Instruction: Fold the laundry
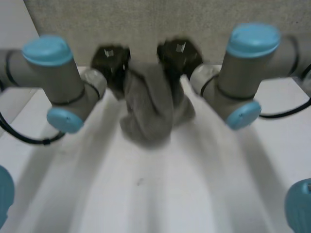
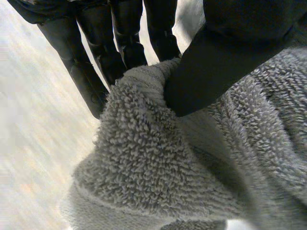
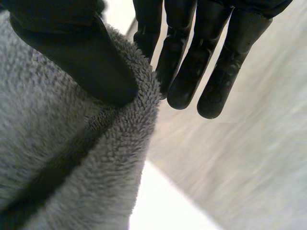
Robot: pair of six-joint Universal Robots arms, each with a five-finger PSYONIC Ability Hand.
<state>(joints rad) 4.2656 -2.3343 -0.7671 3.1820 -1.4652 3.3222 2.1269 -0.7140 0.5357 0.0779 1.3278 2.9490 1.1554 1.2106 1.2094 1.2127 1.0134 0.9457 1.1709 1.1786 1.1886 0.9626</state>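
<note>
A grey terry towel (image 1: 148, 109) hangs bunched between my two hands over the far middle of the white table (image 1: 160, 194). My left hand (image 1: 111, 60) grips its upper left part. In the left wrist view the thumb (image 2: 230, 62) presses a towel (image 2: 144, 163) edge against the straight fingers (image 2: 91, 62). My right hand (image 1: 179, 54) grips the upper right part. In the right wrist view its thumb (image 3: 81, 52) pinches the towel (image 3: 57, 158) rim toward the fingers (image 3: 211, 57). The towel's lower end sags close to the table.
A grey speckled wall (image 1: 146, 24) stands right behind the hands. My left arm (image 1: 58, 82) and right arm (image 1: 243, 77) flank the towel closely. The white table spreads wide toward the near side.
</note>
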